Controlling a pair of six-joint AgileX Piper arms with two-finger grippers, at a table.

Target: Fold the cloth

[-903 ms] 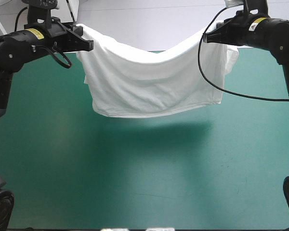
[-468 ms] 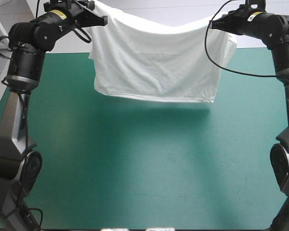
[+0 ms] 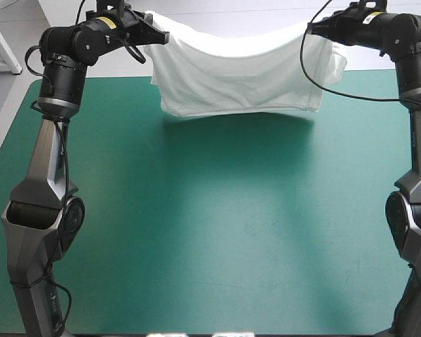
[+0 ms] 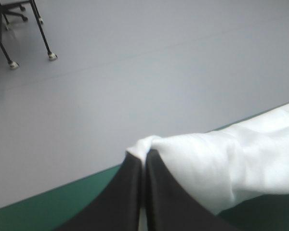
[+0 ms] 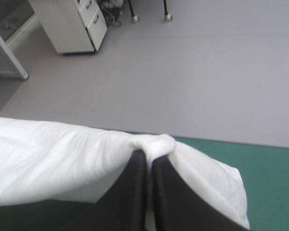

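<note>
- High view: holds the white T-shirt (image 3: 238, 74) aloft over the far edge of the teal-green desk (image 3: 210, 232), strung between the left arm (image 3: 56, 91) and the right arm (image 3: 414, 63), both raised.
- Hangs as one wide sheet, top edge dipping in the middle, a sleeve drooping beside the right jaws, lower hem roughly level with a dark shadow on the desk just beneath; cannot tell whether the hem touches the desk.
- Left wrist view: left jaws pressed together on a bunched pinch of the T-shirt (image 4: 221, 163), a small knob of cloth poking past their tips, the rest trailing off to one side above the desk edge.
- Right wrist view: right jaws likewise clamped on a pinch of the T-shirt (image 5: 58, 159), white fabric spreading away on both sides, most of it toward the other arm.
- Middle and near part of the desk well apart from the cloth.
</note>
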